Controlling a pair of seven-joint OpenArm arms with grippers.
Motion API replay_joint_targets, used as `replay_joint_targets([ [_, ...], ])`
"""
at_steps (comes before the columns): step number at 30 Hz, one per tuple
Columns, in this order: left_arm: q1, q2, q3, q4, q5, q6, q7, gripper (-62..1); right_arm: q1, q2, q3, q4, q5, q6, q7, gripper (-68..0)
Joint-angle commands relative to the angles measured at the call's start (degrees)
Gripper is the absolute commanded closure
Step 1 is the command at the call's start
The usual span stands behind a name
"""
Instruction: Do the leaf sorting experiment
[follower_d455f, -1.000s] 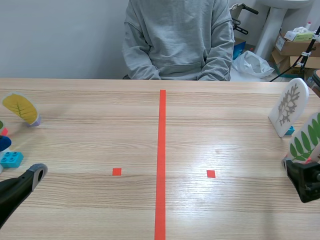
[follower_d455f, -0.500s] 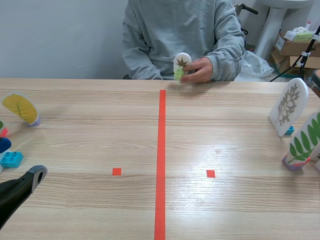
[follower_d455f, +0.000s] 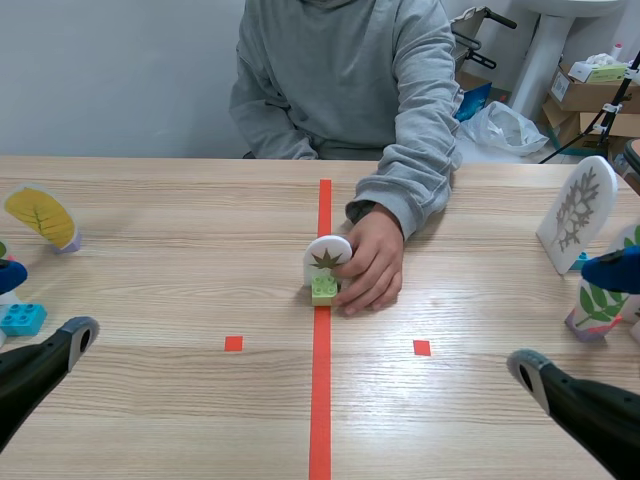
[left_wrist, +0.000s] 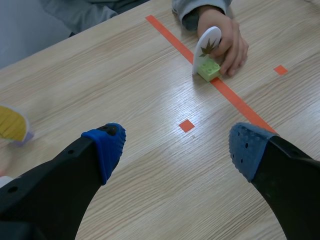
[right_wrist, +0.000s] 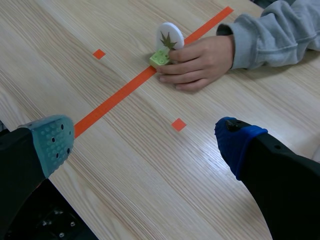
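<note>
Leaf card (follower_d455f: 326, 268) (white oval, brown star-shaped leaf, light-green brick base) is stood upright on the orange-red tape line (follower_d455f: 321, 400). It is gripped by a person's hand (follower_d455f: 372, 265) from the line's right side. Left gripper (left_wrist: 176, 145): fingers partly open, nothing held, parked left of the line. Right gripper (right_wrist: 144, 141): spread, nothing held, right of the line. Yellow leaf card (follower_d455f: 42, 217) is seen far left of the line, white branching-leaf card (follower_d455f: 576, 212) far right.

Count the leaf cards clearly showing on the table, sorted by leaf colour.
yellow leaf card: 1
brown leaf card: 1
grey leaf card: 1
green leaf card: 1
Total: 4
</note>
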Motion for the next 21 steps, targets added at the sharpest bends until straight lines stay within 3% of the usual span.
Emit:
replay_joint_targets([
  [1, -0.15, 0.28, -0.26, 0.22, -0.44, -0.09, -0.72, -45.6, 0.22, 0.61, 0.02, -0.83, 0.66, 0.42, 1.11, -57.3],
  [21, -0.15, 0.28, -0.26, 0.22, -0.39, -0.09, -0.28, -45.6, 0.35, 0.61, -0.22, -0.85, 0.63, 0.44, 1.14, -57.3],
])
